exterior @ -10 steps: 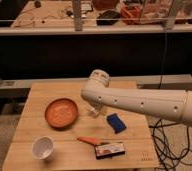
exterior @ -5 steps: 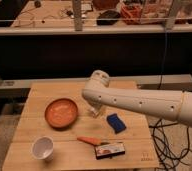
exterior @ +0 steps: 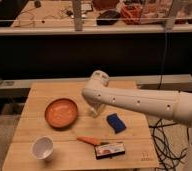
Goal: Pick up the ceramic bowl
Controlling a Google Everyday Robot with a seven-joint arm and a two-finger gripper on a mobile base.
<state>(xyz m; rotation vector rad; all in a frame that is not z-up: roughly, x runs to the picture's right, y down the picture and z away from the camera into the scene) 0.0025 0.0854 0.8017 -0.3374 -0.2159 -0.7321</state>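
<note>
One ceramic bowl [exterior: 61, 112] is lying just beside my gripper [exterior: 92, 109], opposite the blue sponge [exterior: 115, 123]; my gripper's opening I cannot tell

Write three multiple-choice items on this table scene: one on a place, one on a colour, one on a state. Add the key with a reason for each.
1. Where is the gripper?
A. Just right of the orange bowl
B. At the table's near left corner
C. Raised high over the back shelves

2. What colour is the sponge?
A. Green
B. Blue
C. Yellow

3. How is the orange bowl?
A. Lifted off the table
B. Turned upside down
C. Resting upright on the wooden table

Key:
1 A, the arm's tip hangs beside the bowl's right rim.
2 B, it shows plain blue on the wood below the arm.
3 C, its open inside faces up and it sits on the wood.
</note>
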